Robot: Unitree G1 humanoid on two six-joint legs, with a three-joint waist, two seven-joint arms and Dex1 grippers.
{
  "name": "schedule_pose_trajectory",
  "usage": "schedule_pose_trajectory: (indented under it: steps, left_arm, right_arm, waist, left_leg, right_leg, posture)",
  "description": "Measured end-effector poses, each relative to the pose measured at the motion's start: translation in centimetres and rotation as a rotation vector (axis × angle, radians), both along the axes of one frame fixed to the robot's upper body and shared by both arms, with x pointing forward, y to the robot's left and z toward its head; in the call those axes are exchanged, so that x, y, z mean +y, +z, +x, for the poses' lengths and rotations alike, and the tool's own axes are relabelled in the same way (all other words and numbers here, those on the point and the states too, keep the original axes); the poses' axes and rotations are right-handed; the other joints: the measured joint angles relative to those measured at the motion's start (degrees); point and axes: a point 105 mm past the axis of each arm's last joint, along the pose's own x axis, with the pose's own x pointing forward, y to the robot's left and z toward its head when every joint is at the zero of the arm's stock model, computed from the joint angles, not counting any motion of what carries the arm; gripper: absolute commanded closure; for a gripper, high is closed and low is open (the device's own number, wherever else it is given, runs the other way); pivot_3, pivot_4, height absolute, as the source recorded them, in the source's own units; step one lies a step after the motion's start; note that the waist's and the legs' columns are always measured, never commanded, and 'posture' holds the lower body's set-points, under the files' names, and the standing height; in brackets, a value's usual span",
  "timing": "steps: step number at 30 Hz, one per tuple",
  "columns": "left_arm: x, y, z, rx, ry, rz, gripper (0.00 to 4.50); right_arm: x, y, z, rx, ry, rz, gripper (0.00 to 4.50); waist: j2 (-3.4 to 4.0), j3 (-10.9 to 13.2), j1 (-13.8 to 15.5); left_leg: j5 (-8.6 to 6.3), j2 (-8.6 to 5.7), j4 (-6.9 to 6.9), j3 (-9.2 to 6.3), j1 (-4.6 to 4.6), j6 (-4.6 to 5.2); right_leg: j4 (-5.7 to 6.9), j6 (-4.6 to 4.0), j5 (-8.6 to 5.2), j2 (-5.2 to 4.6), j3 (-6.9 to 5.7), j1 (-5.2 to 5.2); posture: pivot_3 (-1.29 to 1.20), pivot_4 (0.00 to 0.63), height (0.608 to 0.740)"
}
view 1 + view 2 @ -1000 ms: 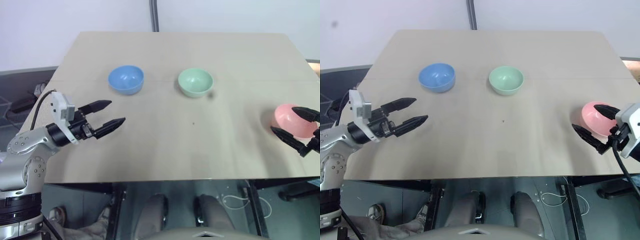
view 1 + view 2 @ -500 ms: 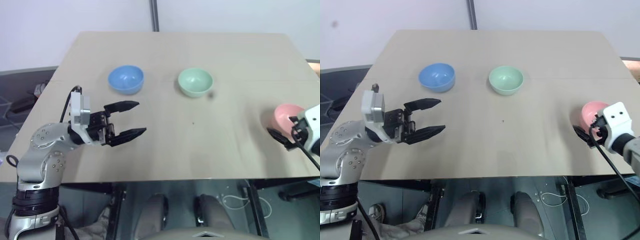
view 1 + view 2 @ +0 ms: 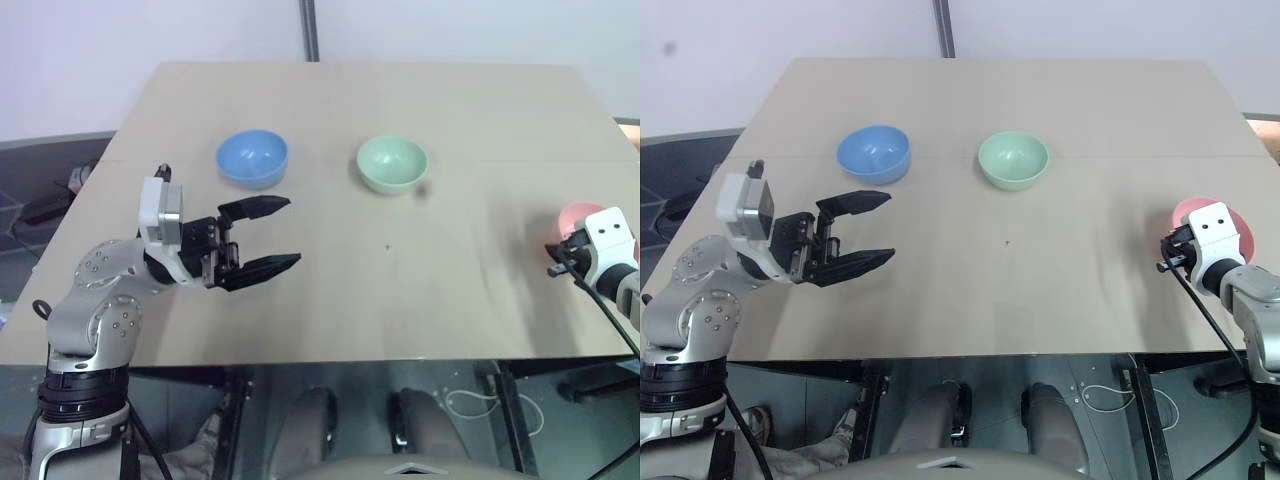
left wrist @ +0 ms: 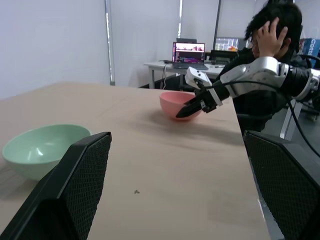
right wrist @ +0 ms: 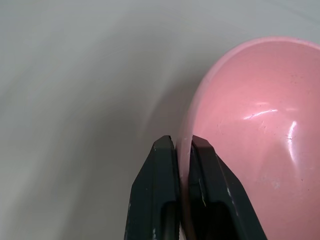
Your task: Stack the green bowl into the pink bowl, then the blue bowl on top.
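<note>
Head views: blue bowl point(image 3: 252, 158) far left, green bowl point(image 3: 392, 163) far centre, pink bowl point(image 3: 1223, 222) at right edge of table point(image 3: 350, 300). L wrist view: left gripper point(image 3: 262, 236) spread wide, empty. R wrist view: right gripper point(image 5: 181, 145) pinching pink rim. Step: prob. bringing pink inward; next needs a steady lift, then green.
</note>
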Motion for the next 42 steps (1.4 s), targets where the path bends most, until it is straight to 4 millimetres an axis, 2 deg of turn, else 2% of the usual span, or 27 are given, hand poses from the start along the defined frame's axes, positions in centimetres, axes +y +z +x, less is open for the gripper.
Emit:
schedule_pose_trajectory:
  steps: [2,4,7,10,12,14,15,16,17,22,26,29,31,33,36,39,42]
  left_arm:
    - [0.0,0.1,0.1,0.001,0.008,-0.019,0.0]
    - [0.3,0.1,0.4,0.004,0.032,-0.041,0.0]
    - [1.4,-1.1,0.9,0.027,0.093,-0.041,0.0]
    - [1.8,-1.6,1.3,0.038,0.132,-0.048,0.0]
    - [1.9,-1.6,1.4,0.027,0.147,-0.043,0.0]
    - [2.1,-1.6,1.4,0.015,0.159,-0.036,0.0]
    - [2.1,-1.6,1.4,0.013,0.159,-0.036,0.0]
    - [2.1,-1.6,1.4,0.012,0.163,-0.036,0.0]
    - [2.1,-1.6,1.5,0.011,0.17,-0.033,0.0]
    - [2.7,-1.9,1.7,0.02,0.222,-0.031,0.0]
    - [2.7,-1.7,1.8,0.011,0.243,-0.031,0.0]
    - [2.6,-1.5,2.3,-0.013,0.287,-0.018,0.0]
    - [2.5,-1.4,2.8,-0.033,0.313,0.004,0.0]
    - [2.0,-1.5,4.7,-0.1,0.399,0.106,0.0]
    - [1.1,-1.6,6.5,-0.208,0.461,0.26,0.0]
    - [-0.3,-1.1,8.5,-0.296,0.419,0.419,0.0]
    - [-1.8,0.1,11.4,-0.434,0.378,0.634,0.0]
  right_arm:
    - [1.3,0.4,0.0,-0.017,0.059,0.002,4.47]
    - [4.6,1.2,0.0,-0.063,0.189,0.008,4.47]
    - [10.8,2.1,0.2,-0.138,0.37,0.052,4.47]
    - [16.8,1.2,0.0,-0.138,0.535,0.066,4.47]
    - [19.2,0.7,0.1,-0.141,0.598,0.029,4.47]
    - [20.8,-0.7,0.3,-0.1,0.652,-0.031,3.63]
    - [20.9,-0.9,0.2,-0.094,0.656,-0.034,3.63]
    - [21.2,-1.2,0.2,-0.084,0.665,-0.041,2.95]
    - [21.4,-1.5,0.1,-0.069,0.673,-0.04,2.74]
    - [20.5,-1.9,0.0,-0.011,0.66,-0.067,0.37]
    - [20.4,0.2,-0.3,-0.048,0.651,-0.021,0.37]
    - [21.2,4.5,0.2,-0.185,0.667,0.015,0.37]
    - [21.1,5.5,0.5,-0.219,0.657,0.021,0.37]
    - [21.5,7.1,0.9,-0.267,0.645,0.06,0.37]
    - [21.2,8.3,0.6,-0.306,0.653,0.089,0.37]
    - [20.2,9.6,-0.7,-0.381,0.668,0.102,0.37]
    - [18.6,9.5,-1.9,-0.396,0.65,0.126,0.37]
  waist:
    - [0.01,0.0,-0.05]
    - [0.01,0.0,-0.34]
    - [0.02,-0.02,-0.96]
    - [0.0,-0.01,-0.88]
    - [0.0,-0.01,-0.5]
    - [-0.03,-0.03,0.1]
    - [-0.03,-0.02,0.16]
    - [-0.03,-0.02,0.27]
    - [-0.04,-0.02,0.28]
    - [-0.02,-0.02,0.02]
    - [-0.03,-0.02,-0.03]
    - [-0.03,-0.02,-0.09]
    - [-0.06,-0.04,0.06]
    - [-0.06,-0.04,0.43]
    - [-0.07,-0.04,0.6]
    - [-0.09,-0.03,1.05]
    - [-0.1,-0.03,1.59]
  left_leg:
    - [0.0,0.01,0.0,0.0,0.0,0.0]
    - [0.0,0.07,0.0,0.0,0.02,0.0]
    - [0.0,0.13,-0.01,-0.02,0.06,0.0]
    - [0.0,0.07,0.03,-0.1,-0.01,-0.01]
    - [0.0,-0.04,0.07,-0.07,-0.02,0.0]
    - [0.0,-0.09,0.09,-0.08,-0.05,0.0]
    - [0.0,-0.09,0.09,-0.09,-0.06,0.0]
    - [0.0,-0.1,0.09,-0.12,-0.08,-0.01]
    - [0.0,-0.09,0.09,-0.15,-0.08,0.0]
    - [-0.01,-0.06,0.08,-0.16,-0.05,0.01]
    - [-0.01,-0.04,0.08,-0.17,-0.04,0.01]
    - [-0.01,-0.04,0.08,-0.18,-0.02,0.01]
    - [-0.01,-0.05,0.09,-0.22,-0.02,0.01]
    - [0.0,-0.12,0.09,-0.32,-0.05,0.01]
    - [-0.01,-0.21,0.09,-0.29,-0.13,0.01]
    - [-0.01,-0.24,0.08,-0.32,-0.18,0.02]
    - [-0.02,-0.26,0.09,-0.3,-0.19,0.03]
  right_leg:
    - [0.01,0.0,0.0,0.0,0.0,-0.01]
    - [0.02,0.0,0.0,-0.01,0.03,-0.01]
    - [0.05,-0.01,0.0,-0.03,0.02,-0.01]
    - [0.04,-0.01,0.01,-0.03,-0.07,-0.02]
    - [0.02,-0.01,0.01,-0.08,-0.09,-0.01]
    - [-0.01,0.0,0.01,-0.21,-0.15,-0.01]
    - [-0.02,0.0,0.01,-0.23,-0.17,-0.01]
    - [-0.03,0.0,0.01,-0.29,-0.19,-0.01]
    - [-0.03,-0.01,0.01,-0.33,-0.21,-0.01]
    - [0.01,-0.01,0.01,-0.32,-0.2,-0.02]
    - [0.03,-0.01,0.01,-0.32,-0.2,-0.01]
    - [0.04,-0.01,0.01,-0.31,-0.22,0.0]
    - [0.04,-0.01,0.01,-0.31,-0.27,0.01]
    - [0.04,-0.01,0.02,-0.2,-0.39,0.02]
    - [0.01,-0.01,0.02,-0.22,-0.39,0.0]
    - [-0.05,-0.01,0.01,-0.2,-0.46,0.0]
    - [-0.06,0.0,0.01,-0.12,-0.48,0.02]
  posture:
    - [0.0,0.15,0.74]
    - [0.0,0.15,0.74]
    - [0.0,0.15,0.74]
    - [0.0,0.15,0.74]
    - [0.0,0.15,0.74]
    - [0.0,0.15,0.74]
    - [0.0,0.15,0.74]
    - [0.0,0.15,0.74]
    - [0.0,0.15,0.74]
    - [0.0,0.15,0.74]
    - [0.0,0.15,0.74]
    - [0.0,0.15,0.74]
    - [0.0,0.15,0.74]
    - [0.0,0.15,0.74]
    - [0.0,0.15,0.74]
    - [0.0,0.15,0.74]
    - [0.0,0.15,0.74]
